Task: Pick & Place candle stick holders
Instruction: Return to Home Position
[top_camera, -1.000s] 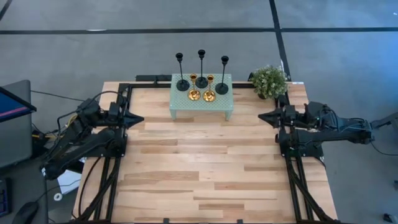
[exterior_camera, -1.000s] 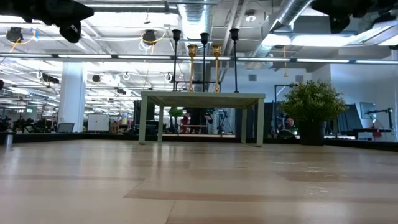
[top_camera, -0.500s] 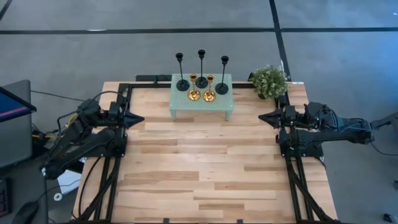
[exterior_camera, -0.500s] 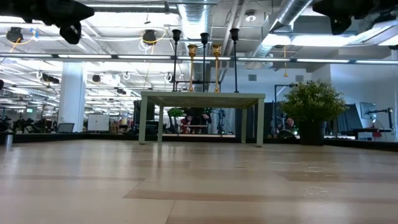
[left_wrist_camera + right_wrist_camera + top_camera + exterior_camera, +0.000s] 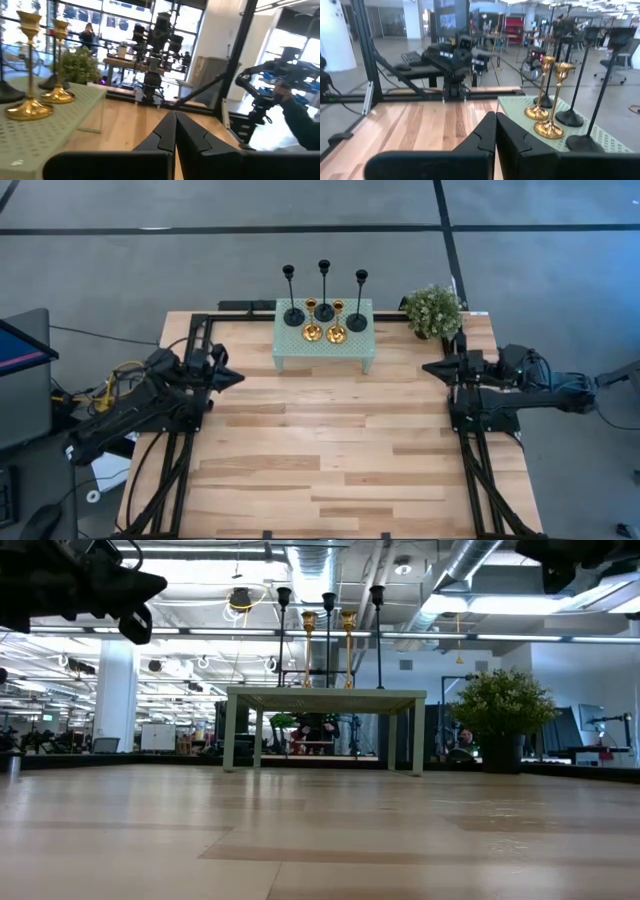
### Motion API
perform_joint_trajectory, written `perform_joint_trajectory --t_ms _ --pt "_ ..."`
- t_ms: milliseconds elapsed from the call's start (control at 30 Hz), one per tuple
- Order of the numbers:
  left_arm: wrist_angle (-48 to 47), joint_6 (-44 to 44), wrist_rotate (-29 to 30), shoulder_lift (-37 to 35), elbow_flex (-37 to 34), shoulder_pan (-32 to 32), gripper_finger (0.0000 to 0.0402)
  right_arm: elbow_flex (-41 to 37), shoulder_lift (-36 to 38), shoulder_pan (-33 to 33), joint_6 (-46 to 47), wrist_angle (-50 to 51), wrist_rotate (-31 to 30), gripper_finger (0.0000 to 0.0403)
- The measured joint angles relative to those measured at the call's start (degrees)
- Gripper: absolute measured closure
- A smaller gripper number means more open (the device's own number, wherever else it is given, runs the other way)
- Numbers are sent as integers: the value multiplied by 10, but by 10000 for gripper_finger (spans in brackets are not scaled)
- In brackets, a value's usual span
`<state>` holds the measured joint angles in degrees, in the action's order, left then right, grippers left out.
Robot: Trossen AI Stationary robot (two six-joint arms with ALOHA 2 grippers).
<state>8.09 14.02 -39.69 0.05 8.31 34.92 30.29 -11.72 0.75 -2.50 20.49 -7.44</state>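
Finds left gripper and right gripper clenched, empty, at frame sides. Flags toppling of candle stick holders upon knocking green shelf, upper centre.

Bright, even overhead light; ceiling lights glare, shadows faint

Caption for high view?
Black and gold candle stick holders on green shelf; left gripper, right gripper shut at wooden table sides.

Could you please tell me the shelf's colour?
Pale mint green shelf, dotted top; best in high view.
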Motion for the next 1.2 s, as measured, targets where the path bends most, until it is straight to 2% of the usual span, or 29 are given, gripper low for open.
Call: perform_joint_trajectory --t_ms 300,400,833,1200 --pt "42 -1 10 0 -28 -48 396 -61 115 0 19 -5 0 403" --pt "49 -1 23 0 -29 -61 396 -83 115 0 25 -19 -1 403" --pt "53 -3 26 4 -29 -88 396 -84 114 0 21 -25 -1 403" --pt "54 -17 26 4 -29 -102 396 -205 115 1 20 -136 -1 403"
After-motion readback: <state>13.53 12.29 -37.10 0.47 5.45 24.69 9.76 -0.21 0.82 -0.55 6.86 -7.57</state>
